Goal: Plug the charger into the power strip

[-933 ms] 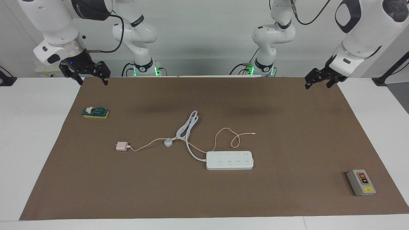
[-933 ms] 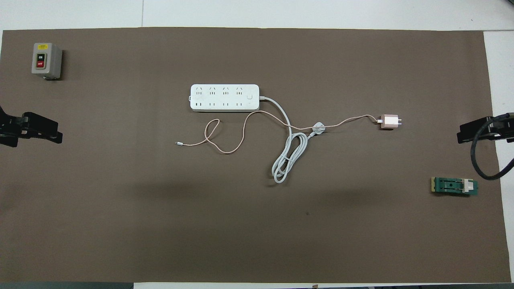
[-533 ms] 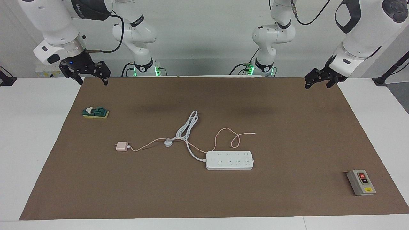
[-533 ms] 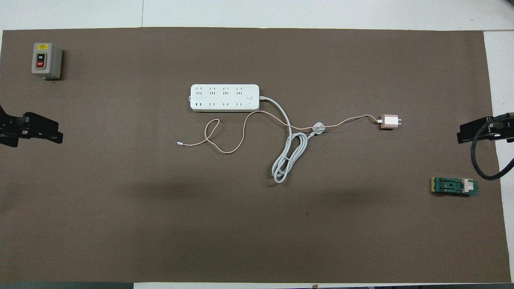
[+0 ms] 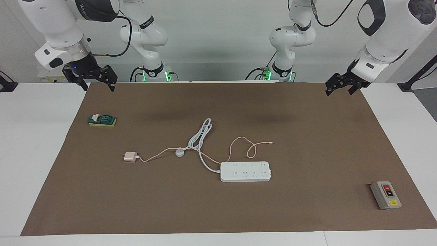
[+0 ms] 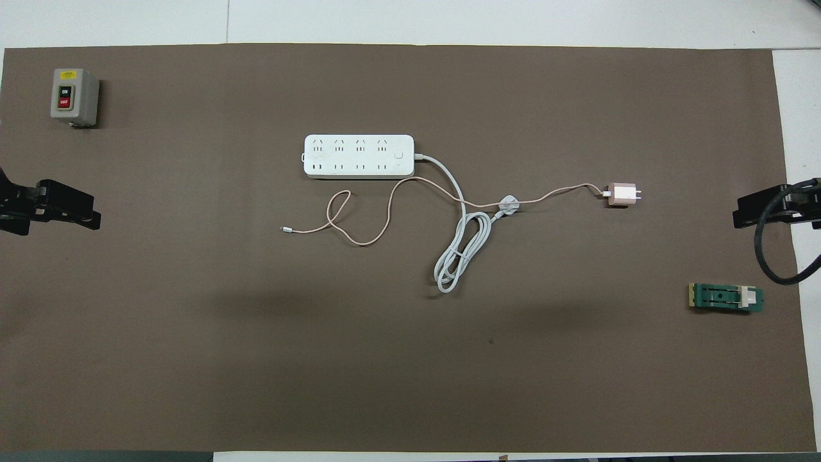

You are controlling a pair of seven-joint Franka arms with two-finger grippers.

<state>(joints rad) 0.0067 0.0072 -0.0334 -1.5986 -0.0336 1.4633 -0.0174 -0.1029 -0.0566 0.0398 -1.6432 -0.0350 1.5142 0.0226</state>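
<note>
Brown mat covers most of my white worktop. In the facing view, my right jaws hang in the air over the mat's corner at the robots' edge, spread wide and holding nothing. My left jaws hang over the mat's other corner at that same edge, also spread and empty. The charger lies flat on the mat toward the right arm's end, its prongs pointing that way, unplugged. Its pink cable runs toward the middle, passes the white plug, and ends in a loose loop just nearer the robots than the strip. The strip lies flat mid-mat, sockets up, all of them free; its thick cord coils nearer the robots. A green block sits near the mat's edge at the right arm's end, below my right jaws. A grey box with red and black buttons rests well apart at the left arm's end, farther from the robots than everything else.

In the overhead view, the charger lies well apart from the strip, joined to nothing but its cable. My left jaws show at one side edge, my right jaws at the other. The grey box sits in a far corner; the green block lies near my right jaws.
</note>
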